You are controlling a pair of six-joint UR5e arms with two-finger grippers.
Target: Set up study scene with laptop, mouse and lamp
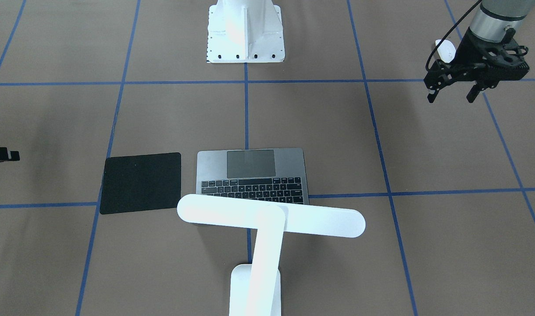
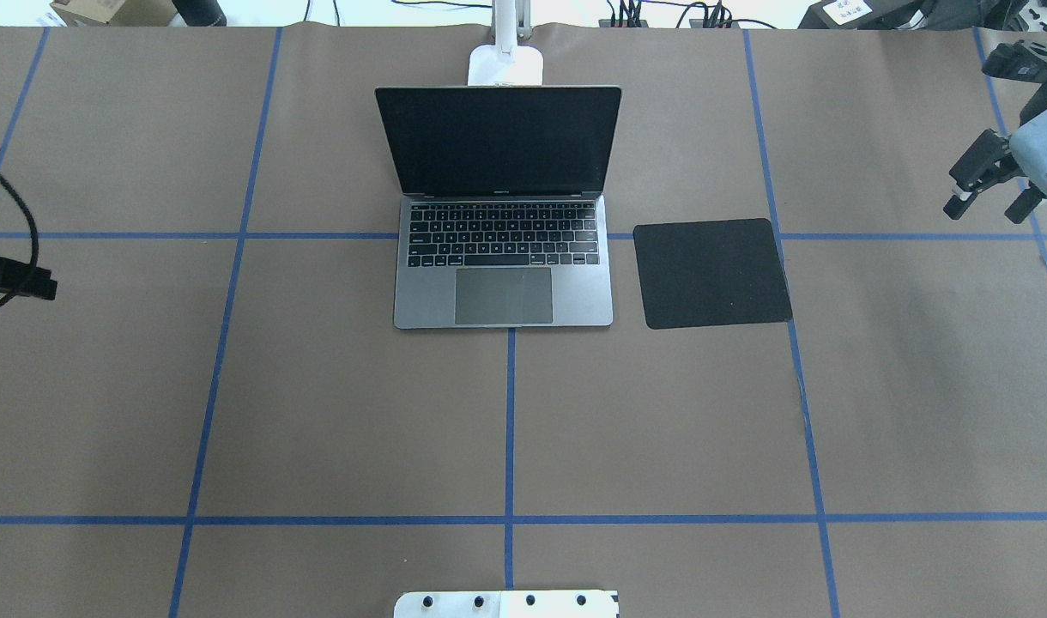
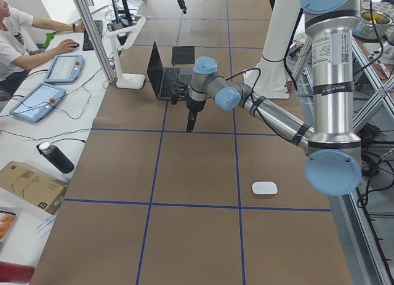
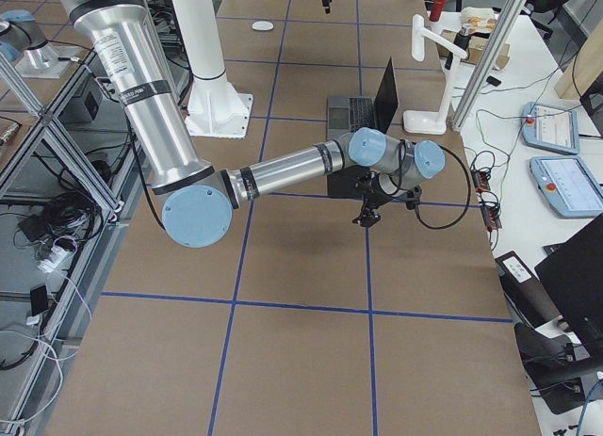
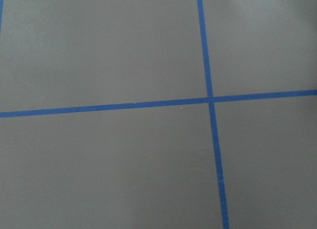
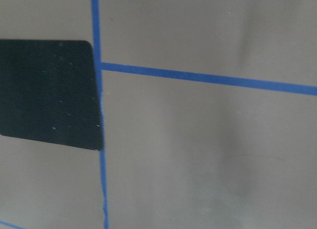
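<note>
You're holding the left claw (image 1: 451, 94) released and empty above the surface (image 1: 425, 145) while the mouse (image 1: 445, 50) is lying below it, robot-ward, probably light, smooth and slippery, so you'll be pinching its long sides.

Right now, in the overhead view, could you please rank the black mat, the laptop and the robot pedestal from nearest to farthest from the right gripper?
From the right gripper, at the view's right edge:
1. black mat, right of the laptop.
2. laptop, table centre.
3. robot pedestal, bottom edge, centre.
</note>
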